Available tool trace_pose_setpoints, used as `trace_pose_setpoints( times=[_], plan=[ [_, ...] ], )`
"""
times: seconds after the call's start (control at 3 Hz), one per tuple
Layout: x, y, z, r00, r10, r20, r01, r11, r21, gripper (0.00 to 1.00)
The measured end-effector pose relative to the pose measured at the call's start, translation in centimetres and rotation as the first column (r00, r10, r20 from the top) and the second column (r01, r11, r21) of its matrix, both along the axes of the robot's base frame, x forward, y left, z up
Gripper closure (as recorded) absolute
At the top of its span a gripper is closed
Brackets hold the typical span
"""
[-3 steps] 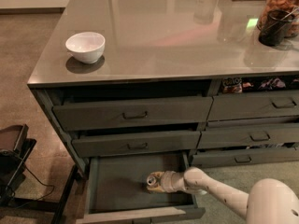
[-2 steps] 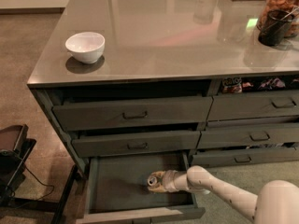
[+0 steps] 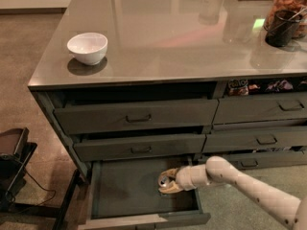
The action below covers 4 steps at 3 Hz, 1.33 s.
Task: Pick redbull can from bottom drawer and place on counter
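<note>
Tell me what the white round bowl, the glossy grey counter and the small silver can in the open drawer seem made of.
White round bowl: probably glazed ceramic, smooth sheen. Glossy grey counter: polished stone or laminate, mirror-like reflections. Small silver can: metal, shiny top, held by the gripper in the bottom drawer.

No text, label or number could be read on any surface. The pincer [image 3: 169, 181], closed around the redbull can [image 3: 164, 179] over the bottom drawer [image 3: 124, 190], bore no legible marking.
</note>
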State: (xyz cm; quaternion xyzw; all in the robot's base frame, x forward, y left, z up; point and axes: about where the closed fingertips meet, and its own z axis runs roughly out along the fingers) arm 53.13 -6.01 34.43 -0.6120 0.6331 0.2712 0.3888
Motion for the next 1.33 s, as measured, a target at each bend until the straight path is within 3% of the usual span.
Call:
trace_pose_setpoints(
  times=[0.33, 0.67, 1.33],
  plan=[
    [-0.1, -1.8, 7.5, 0.9979, 0.049, 0.043, -0.047, 0.998, -0.044, 1.00],
    [0.9, -2.4, 9.9, 0.9952, 0.057, 0.080, -0.051, 0.996, -0.072, 1.00],
    [0.3, -2.2, 11.7, 0.9942, 0.062, 0.087, -0.057, 0.997, -0.061, 1.00]
  ],
)
